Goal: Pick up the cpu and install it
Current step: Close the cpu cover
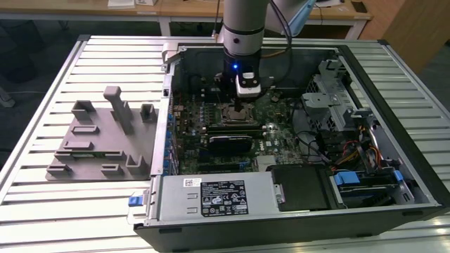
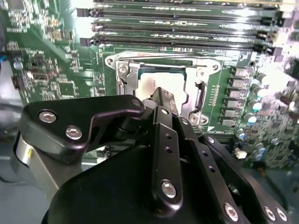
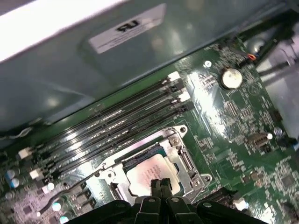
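The cpu (image 3: pixel 142 173) lies flat inside the metal-framed motherboard socket (image 3: pixel 186 161), its silver top catching the light. In the second wrist view the cpu (image 2: pixel 148 87) sits in the same socket (image 2: pixel 125 73), partly hidden behind the fingers. My gripper (image 3: pixel 159 183) hangs directly over the chip with its two black fingertips pressed together and nothing between them. From the exterior view, the gripper (image 1: pixel 241 109) reaches down into the open computer case (image 1: pixel 414 174) onto the socket (image 1: pixel 226 114). Whether the fingertips touch the chip I cannot tell.
A grey fixture tray (image 1: pixel 98 145) with upright posts stands at the exterior view's left, outside the case. Memory slots (image 3: pixel 117 126) run beside the socket. A power supply (image 1: pixel 218 197), drive cage (image 1: pixel 334 100) and cables (image 1: pixel 351 153) crowd the case's other sides.
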